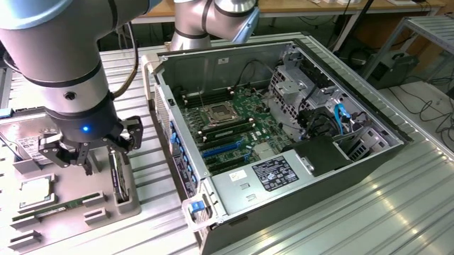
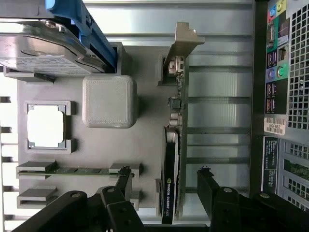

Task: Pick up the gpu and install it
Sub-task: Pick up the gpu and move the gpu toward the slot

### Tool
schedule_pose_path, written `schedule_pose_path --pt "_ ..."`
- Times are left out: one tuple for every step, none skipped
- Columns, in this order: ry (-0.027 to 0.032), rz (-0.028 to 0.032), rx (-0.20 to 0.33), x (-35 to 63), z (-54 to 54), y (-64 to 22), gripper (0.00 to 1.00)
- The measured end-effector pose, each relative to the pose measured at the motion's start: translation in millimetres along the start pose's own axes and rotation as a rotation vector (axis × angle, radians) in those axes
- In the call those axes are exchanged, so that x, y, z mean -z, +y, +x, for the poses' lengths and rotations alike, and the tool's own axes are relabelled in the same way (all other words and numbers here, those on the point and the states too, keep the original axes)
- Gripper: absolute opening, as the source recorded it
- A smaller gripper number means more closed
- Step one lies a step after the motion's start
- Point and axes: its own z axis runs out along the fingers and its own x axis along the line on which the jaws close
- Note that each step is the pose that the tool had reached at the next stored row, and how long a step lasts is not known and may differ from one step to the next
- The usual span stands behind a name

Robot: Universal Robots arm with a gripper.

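Hovering my gripper [image 1: 95,156], jaws spread, over the gpu [image 2: 170,159] standing in its tray [image 2: 145,63]; nothing lifted, computer case [image 1: 369,159] awaiting the card. Early, I reckon.

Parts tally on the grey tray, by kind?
gpu: 1
hard drive: 1
CPU: 1
memory stick: 1
Total: 4
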Motion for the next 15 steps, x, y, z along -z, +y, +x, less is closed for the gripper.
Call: schedule_pose_path --pt "0.0 0.0 0.0 -1.2 0.0 0.0 0.66" --pt "-0.0001 -0.0001 0.0 -4.3 0.0 -0.1 0.66" --pt "0.0001 0.0 0.0 -7.6 0.0 -0.2 0.66" --pt "0.0001 -0.0001 0.0 -9.3 0.0 -0.2 0.66" --pt "0.0001 0.0 0.0 -11.3 0.0 -0.2 0.66" --pt "0.0002 0.0 0.0 -12.0 0.0 -0.3 0.66" --pt "0.0002 0.0 0.0 -12.8 0.0 -0.3 0.66" --pt "0.0002 -0.0001 0.0 -13.3 0.0 -0.3 0.66" --pt "0.0001 -0.0001 0.0 -13.8 0.0 -0.3 0.66" --pt "0.0002 0.0 0.0 -14.1 0.0 -0.3 0.66" --pt "0.0002 0.0 0.0 -14.5 0.0 -0.3 0.66" --pt "0.0002 -0.0001 0.0 -14.8 0.0 -0.3 0.66" --pt "0.0002 -0.0001 0.0 -15.3 0.0 -0.3 0.66" --pt "0.0002 -0.0001 0.0 -15.7 0.0 -0.3 0.66" --pt "0.0002 0.0 0.0 -16.1 0.0 -0.4 0.66"
